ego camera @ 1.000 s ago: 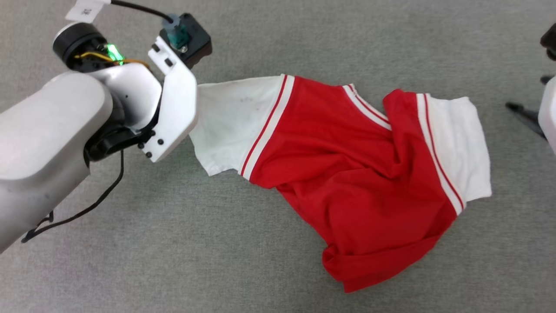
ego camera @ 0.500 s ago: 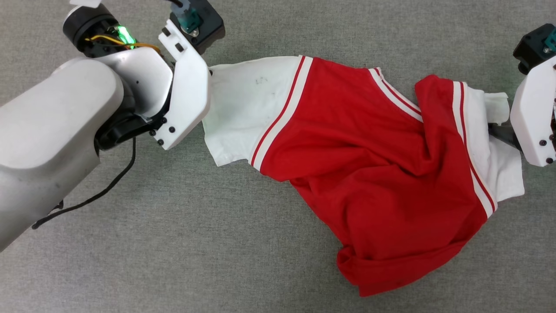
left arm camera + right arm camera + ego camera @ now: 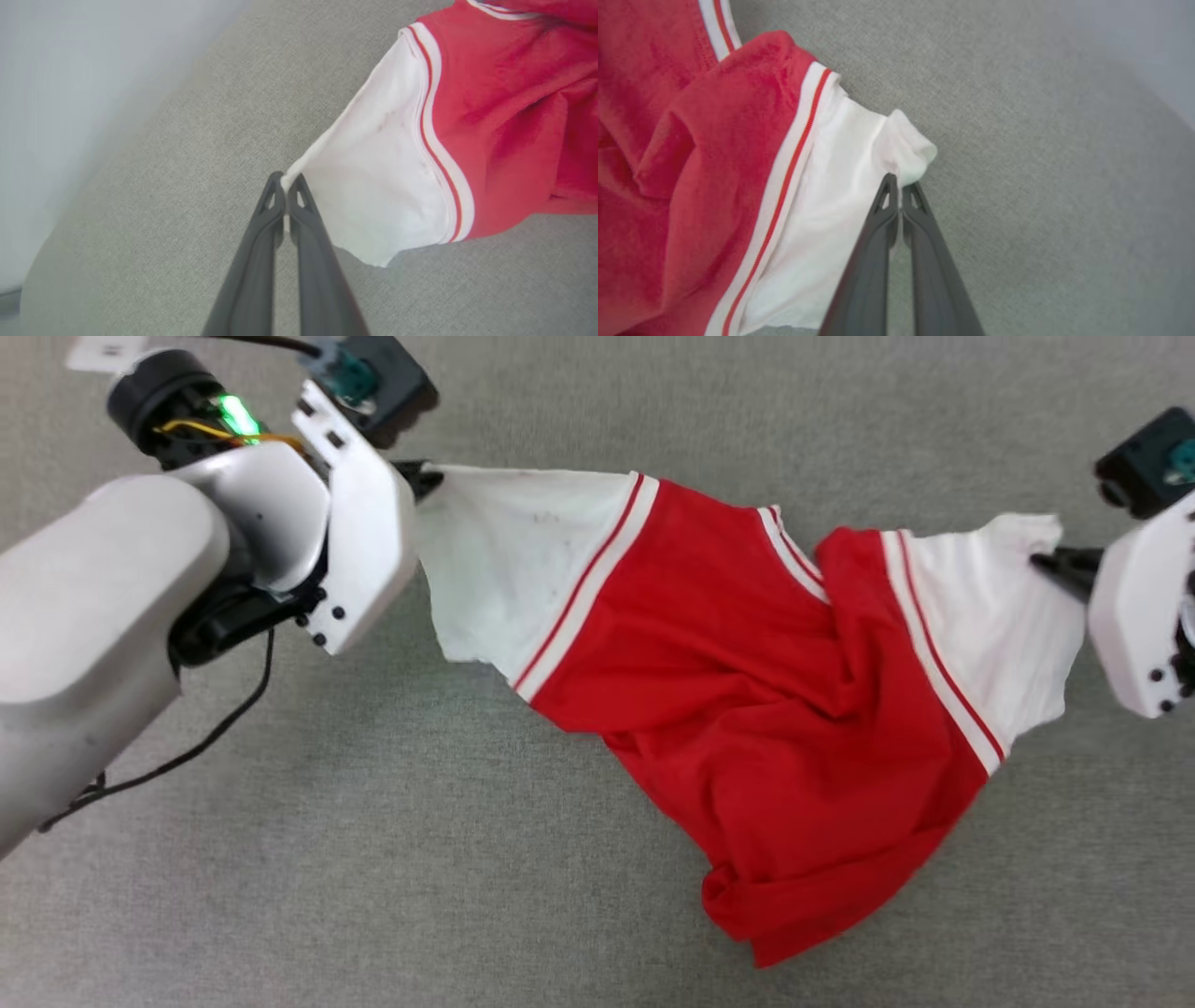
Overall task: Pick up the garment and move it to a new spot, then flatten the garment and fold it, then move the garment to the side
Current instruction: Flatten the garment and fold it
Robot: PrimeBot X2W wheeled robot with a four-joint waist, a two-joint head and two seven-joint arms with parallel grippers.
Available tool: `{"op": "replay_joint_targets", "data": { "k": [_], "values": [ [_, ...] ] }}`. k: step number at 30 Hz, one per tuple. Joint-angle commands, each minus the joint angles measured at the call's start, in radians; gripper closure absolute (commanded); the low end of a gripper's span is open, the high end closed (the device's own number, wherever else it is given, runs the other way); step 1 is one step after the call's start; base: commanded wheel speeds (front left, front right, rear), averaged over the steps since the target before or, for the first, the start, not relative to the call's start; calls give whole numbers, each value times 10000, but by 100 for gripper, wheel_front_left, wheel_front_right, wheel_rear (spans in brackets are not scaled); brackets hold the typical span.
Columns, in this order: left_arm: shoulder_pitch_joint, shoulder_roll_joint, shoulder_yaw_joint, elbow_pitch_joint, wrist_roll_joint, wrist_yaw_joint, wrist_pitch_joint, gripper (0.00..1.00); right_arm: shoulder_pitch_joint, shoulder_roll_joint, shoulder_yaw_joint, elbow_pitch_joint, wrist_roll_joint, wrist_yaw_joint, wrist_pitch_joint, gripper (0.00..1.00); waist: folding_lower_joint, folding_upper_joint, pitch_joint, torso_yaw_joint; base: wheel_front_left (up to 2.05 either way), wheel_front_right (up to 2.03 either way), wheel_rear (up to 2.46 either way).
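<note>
Red soft-fabric T-shirt with white short sleeves [image 3: 747, 709] spans between both arms over the grey woven surface [image 3: 373, 859], body sagging crumpled. Left gripper [image 3: 285, 184] and right gripper [image 3: 900, 183] each clamp a sleeve corner, seemingly to pull it flat.

Lighting is bright, even and diffuse, from above. Soft, faint shadows lie on the table [image 3: 373, 849] beside the garment [image 3: 766, 728]. Head view is sharp. Wrist views are softer, hazy at the corners; left pincer [image 3: 284, 181] and right pincer [image 3: 901, 184] blur toward the lens.
</note>
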Motion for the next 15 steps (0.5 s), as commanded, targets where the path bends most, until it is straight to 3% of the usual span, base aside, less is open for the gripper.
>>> {"op": "replay_joint_targets", "data": {
  "k": [1, 9, 15],
  "values": [
    [111, 110, 91, -41, 7, 3, -214, 100, -13, -269, 18, -192, -85, -11, -310, 100, 1, 0, -470, -124, 0, 0, 0],
    [-25, 637, 513, -414, 192, 234, -1091, 100, 411, -1072, -841, -1288, -198, -12, -1623, 100, 1, 0, -1426, -343, 0, 0, 0],
    [-365, 859, 958, -628, 360, 643, -1622, 100, 437, -1141, -2140, -1786, -612, -11, -1929, 100, 1, 0, -1698, -421, 0, 0, 0]
  ]
}}
